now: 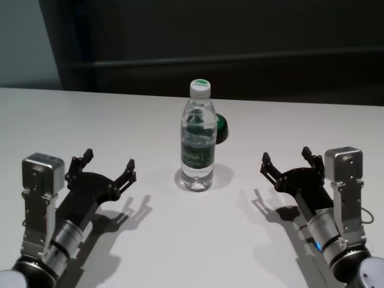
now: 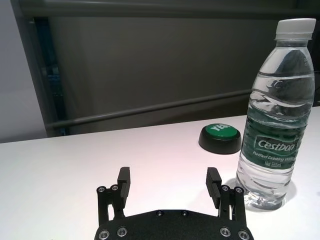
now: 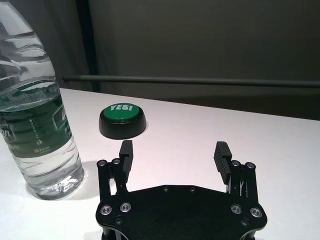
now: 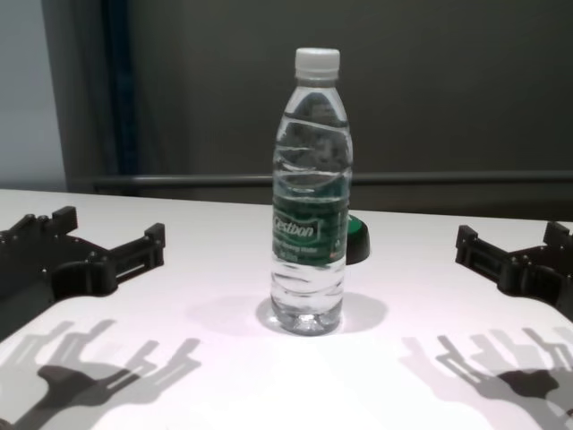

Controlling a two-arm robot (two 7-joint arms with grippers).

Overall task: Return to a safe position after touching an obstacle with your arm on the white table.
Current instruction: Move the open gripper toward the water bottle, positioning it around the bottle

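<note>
White table (image 1: 90, 114), broad and smooth, bearing everything. Flanking the middle, well apart from it: left gripper (image 1: 109, 164) low over the near left, fingers spread wide, empty; right gripper (image 1: 289, 159) mirrored on the near right, likewise wide and empty. Standing upright at centre between them, touched by neither: obstacle (image 1: 197, 139), a clear bottle nearly full of water. Probably fairly heavy yet tall and narrow-footed, so easily tipped by a high nudge; thin walls springy, slick. Best gripped at the labelled waist. Just behind it, green push-button (image 1: 221, 128).
</note>
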